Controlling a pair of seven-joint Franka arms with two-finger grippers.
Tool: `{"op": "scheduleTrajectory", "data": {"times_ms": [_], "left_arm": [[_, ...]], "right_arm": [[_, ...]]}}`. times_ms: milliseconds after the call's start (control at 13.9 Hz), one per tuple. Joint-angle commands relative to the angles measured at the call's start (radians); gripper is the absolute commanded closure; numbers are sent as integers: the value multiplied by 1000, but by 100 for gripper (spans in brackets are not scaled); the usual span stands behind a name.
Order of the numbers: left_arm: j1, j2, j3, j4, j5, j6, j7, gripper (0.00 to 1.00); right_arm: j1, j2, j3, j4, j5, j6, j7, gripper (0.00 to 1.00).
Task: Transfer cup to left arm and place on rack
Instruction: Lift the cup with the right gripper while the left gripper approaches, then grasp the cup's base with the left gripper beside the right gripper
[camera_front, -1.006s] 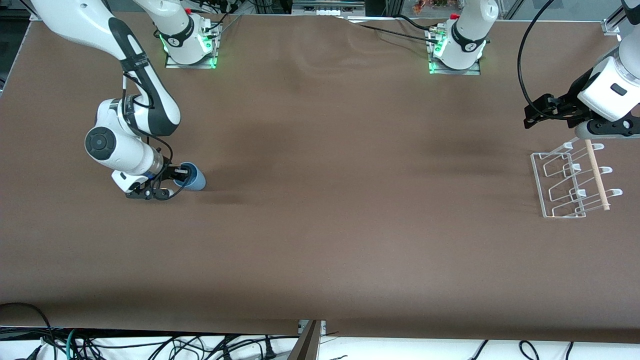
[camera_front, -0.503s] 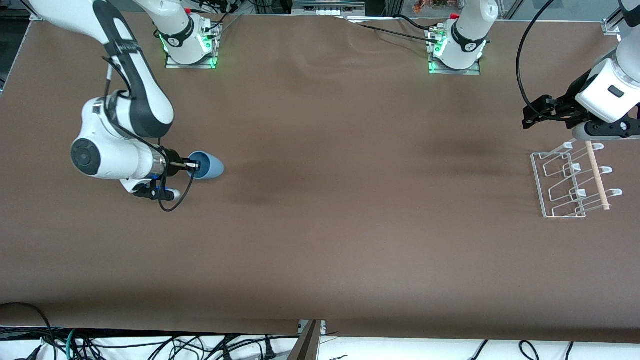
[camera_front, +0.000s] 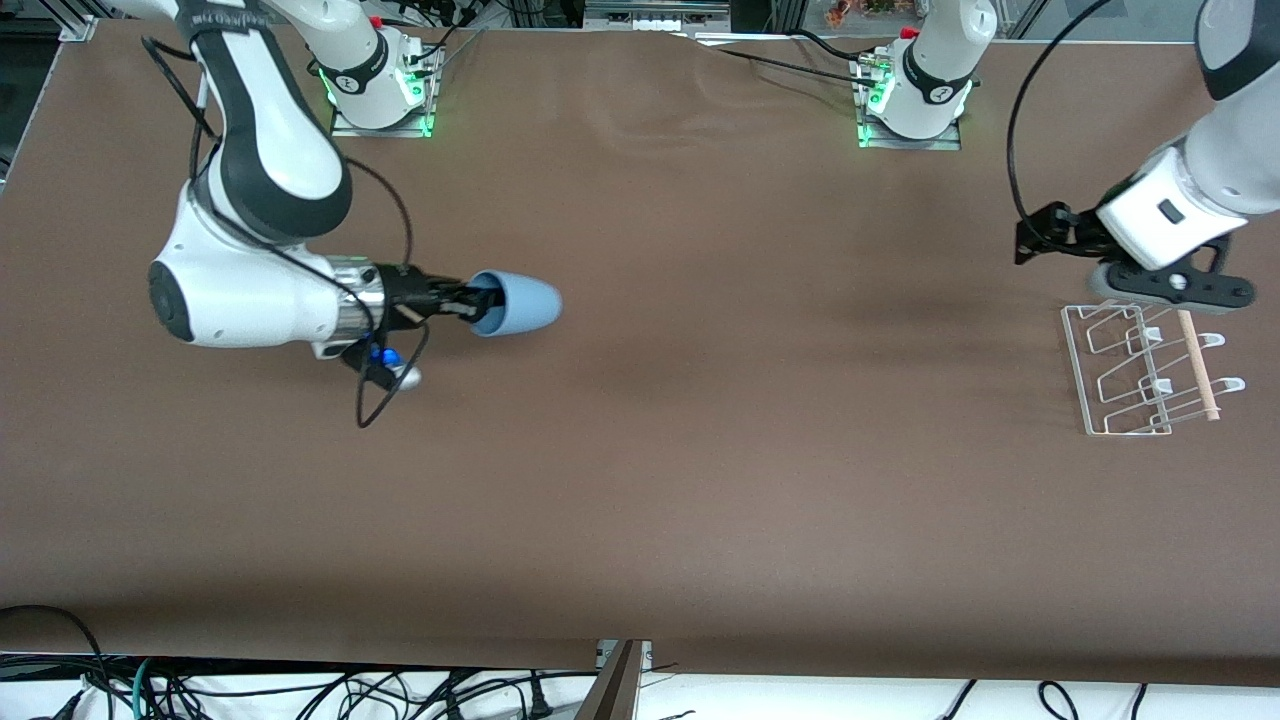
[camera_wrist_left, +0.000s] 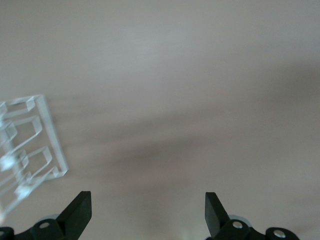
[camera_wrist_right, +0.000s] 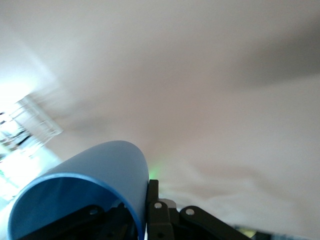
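Cup (camera_front: 517, 304) is off the bench, lying sideways in the right gripper (camera_front: 468, 303) over the right arm's end; fingers clamp its rim wall, one inside the mouth, one outside. Handover not begun, placing outstanding. Left gripper (camera_front: 1032, 240) hangs beside the rack (camera_front: 1076, 362), fingers spread wide, nothing held, well apart from cup.

The cup (camera_front: 515, 304) hangs sideways over the right arm's end of the table (camera_front: 640, 480), well apart from the rack (camera_front: 1140, 370) at the left arm's end.
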Motion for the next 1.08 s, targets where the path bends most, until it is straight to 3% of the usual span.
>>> {"op": "scheduleTrajectory", "data": {"times_ms": [0,144,503,646,862,1006], "left_arm": [[-8,5,5,39,-154,-23,196,0],[-14,6,3,37,-262,-23,317,0],[-21,37,-3,34,-529,-20,657,0],[-34,38,-26,33,-549,-17,713,0],[-45,45,-41,20,-595,27,901,0],[-44,29,-73,22,-596,31,919,0]], "right_arm": [[86,14,5,72,162,21,142,100],[143,16,5,74,269,75,182,100],[276,22,6,103,336,242,270,100],[312,39,6,126,342,293,305,100],[377,86,6,180,430,394,328,100],[416,115,5,219,430,429,356,100]]}}
